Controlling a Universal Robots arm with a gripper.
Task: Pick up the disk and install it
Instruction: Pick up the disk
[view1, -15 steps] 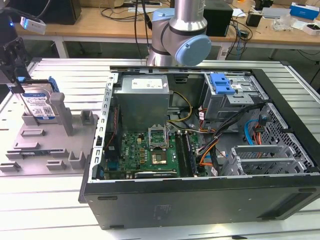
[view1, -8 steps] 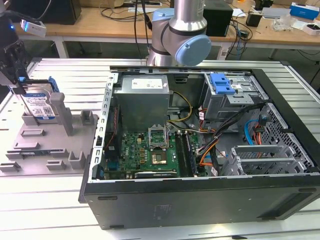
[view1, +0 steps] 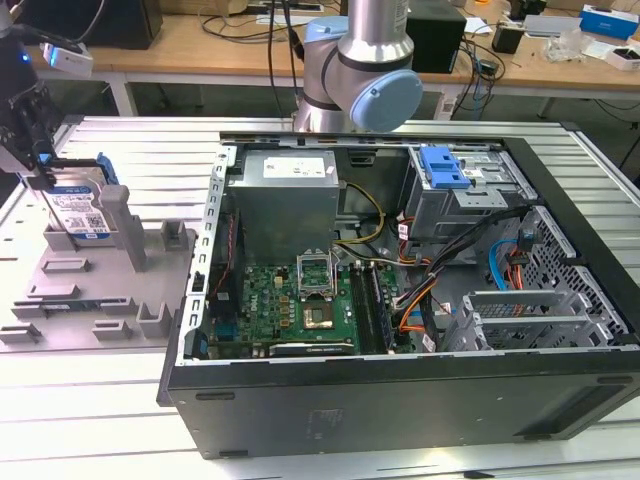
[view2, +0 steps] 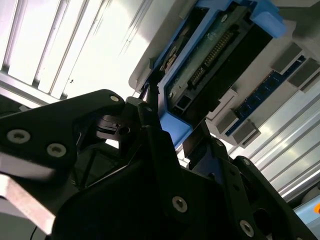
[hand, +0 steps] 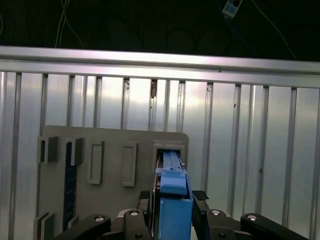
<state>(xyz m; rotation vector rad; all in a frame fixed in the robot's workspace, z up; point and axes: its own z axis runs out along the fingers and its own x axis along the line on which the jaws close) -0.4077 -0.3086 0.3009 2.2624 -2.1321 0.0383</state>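
Fingers (view2: 152, 135) clamp disk (view1: 80, 212) in grey fixture (view1: 90, 290); ribbed aluminium table (view1: 90, 400), wooden bench (view1: 210, 45) behind.

Ribbed aluminium tabletop (view1: 100, 400), brightly lit, its slats catching glare in the first wrist view. Behind it stands a wooden workbench (view1: 200, 45) on white legs, strewn with cables (view1: 250, 20); the floor (view1: 180, 98) beneath is dark.
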